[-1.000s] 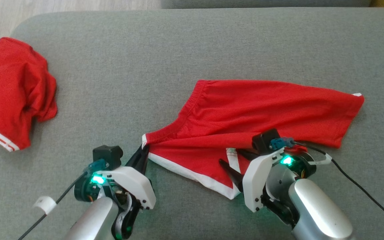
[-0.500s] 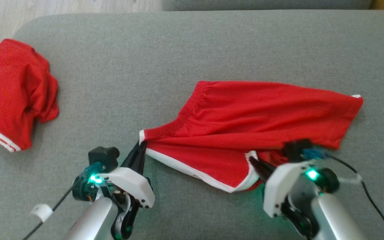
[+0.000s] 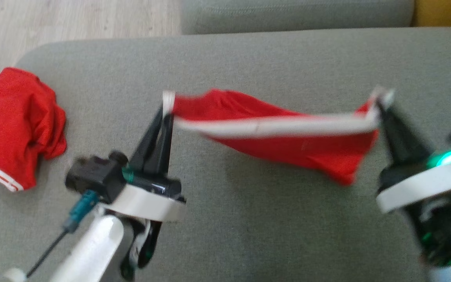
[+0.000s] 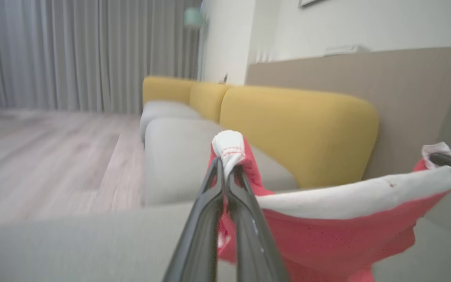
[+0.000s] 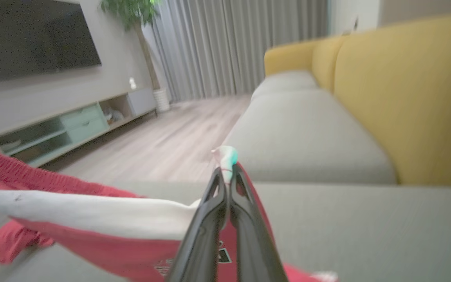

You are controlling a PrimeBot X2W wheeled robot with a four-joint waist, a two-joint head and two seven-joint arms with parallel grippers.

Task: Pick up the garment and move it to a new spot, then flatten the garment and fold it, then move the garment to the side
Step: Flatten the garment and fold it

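Head view: the garment (image 3: 296,147) hangs above the sofa (image 3: 249,227), stretched by its white hem (image 3: 280,126) between two claws. The left claw (image 3: 165,114), rising from 7 o'clock, is pinched shut on the hem's corner. The right claw (image 3: 380,107), reaching in from 4 o'clock, is clamped shut on the opposite corner. The red body sags below the hem toward 5 o'clock, and blur hides whether its lowest tip touches the sofa. Another garment (image 3: 14,125) lies bunched at 9 o'clock, well apart.

Left wrist view: both fingers are closed on a wad of white hem. The hem runs off to 3 o'clock, where the right claw's tip grips the far corner. A yellow backrest (image 4: 300,129) stands behind.

Right wrist view: the fingers are closed on a white corner, and the hem trails away to 9 o'clock.

The pick-up looks done and the carry to a new spot appears to be in hand. The next move calls for both claws to travel together, keeping the hem taut. They would then lower the cloth onto open sofa clear of the other garment, so it lands flat enough to smooth.

A second ago the garment lay on the sofa, the left claw already on its corner and the right claw open at the hem. Since then the right claw has closed and both have lifted. The camera has tipped up too, baring more floor (image 3: 73,23) at 11 o'clock.
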